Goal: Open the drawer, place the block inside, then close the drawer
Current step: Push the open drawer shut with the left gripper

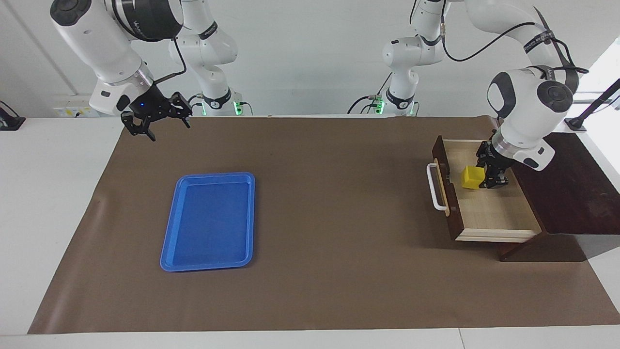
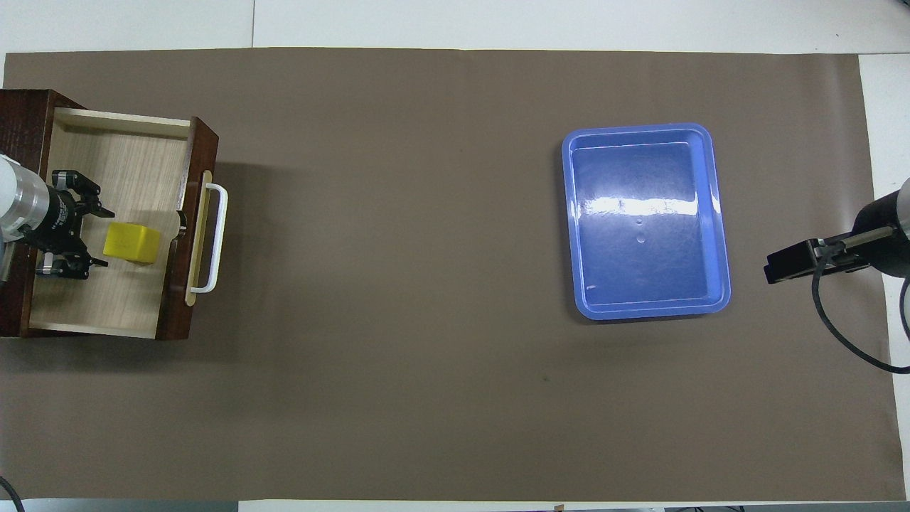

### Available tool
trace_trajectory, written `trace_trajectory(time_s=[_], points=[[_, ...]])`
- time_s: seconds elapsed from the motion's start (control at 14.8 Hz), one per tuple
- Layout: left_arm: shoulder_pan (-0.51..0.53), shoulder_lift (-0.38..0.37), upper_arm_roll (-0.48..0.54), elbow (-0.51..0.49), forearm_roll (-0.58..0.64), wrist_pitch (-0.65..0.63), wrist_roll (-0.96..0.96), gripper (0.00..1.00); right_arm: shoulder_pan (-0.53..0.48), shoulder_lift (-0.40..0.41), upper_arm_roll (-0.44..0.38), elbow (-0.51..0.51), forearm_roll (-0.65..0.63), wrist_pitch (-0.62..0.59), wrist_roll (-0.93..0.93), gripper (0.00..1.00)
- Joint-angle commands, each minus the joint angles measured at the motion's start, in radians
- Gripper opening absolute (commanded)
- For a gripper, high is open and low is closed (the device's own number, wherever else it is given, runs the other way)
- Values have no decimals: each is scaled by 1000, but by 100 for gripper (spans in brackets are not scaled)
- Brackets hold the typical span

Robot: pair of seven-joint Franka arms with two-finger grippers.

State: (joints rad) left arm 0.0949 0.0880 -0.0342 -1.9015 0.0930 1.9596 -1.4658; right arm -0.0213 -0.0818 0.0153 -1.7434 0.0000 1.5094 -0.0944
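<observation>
Left hand open, block loose just ahead of its fingertips in the drawer. Risk: withdrawing fingers nudge the block. Right hand open, waiting.

You've got one drawer pulled open, one yellow block, one blue tray, two grippers, one brown mat.
</observation>
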Motion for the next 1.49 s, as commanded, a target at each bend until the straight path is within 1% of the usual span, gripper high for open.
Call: trace_trajectory(time_s=[0.0, 0.07, 0.14, 0.2, 0.27, 0.41, 0.47, 0.68, 0.81, 0.95, 1.15, 1.28, 1.42], points=[[-14, 2, -16, 108, -2, -80, -34, 100, -65, 7, 54, 4, -25, 11, 32, 100], [-56, 2, -16, 137, -22, -96, -54, 100, -71, 10, 54, 1, -29, 50, 25, 100], [-114, 2, -16, 142, -30, -96, -62, 100, -77, 13, 54, -4, -34, 69, 19, 100], [-179, 1, -15, 128, -30, -87, -65, 100, -80, 19, 54, -4, -35, 77, 18, 100], [-220, 1, -15, 124, -30, -84, -85, 100, -83, 22, 54, -4, -35, 89, 18, 100], [-288, 4, -15, 104, -30, -59, -155, 100, -85, 34, 54, -4, -34, 95, 21, 100], [-309, 4, -13, 78, -27, -39, -165, 100, -86, 36, 54, -5, -34, 95, 25, 100], [-299, -7, -13, -16, -19, 25, -171, 100, -91, 36, 55, -1, -34, 68, 59, 100], [-276, -10, -10, -45, -4, 48, -168, 100, -92, 36, 55, 7, -35, 52, 58, 100], [-262, -8, -9, -48, 22, 53, -159, 100, -92, 42, 55, 30, -37, 52, 50, 100], [-221, -4, -9, -34, 80, 50, -119, 100, -94, 50, 55, 30, -34, 63, 38, 100], [-189, 4, -9, -4, 90, 41, -100, 100, -92, 54, 51, 33, -34, 63, 38, 100], [-167, 6, -9, 4, 96, 42, -99, 100, -91, 56, 48, 42, -34, 57, 38, 100]])
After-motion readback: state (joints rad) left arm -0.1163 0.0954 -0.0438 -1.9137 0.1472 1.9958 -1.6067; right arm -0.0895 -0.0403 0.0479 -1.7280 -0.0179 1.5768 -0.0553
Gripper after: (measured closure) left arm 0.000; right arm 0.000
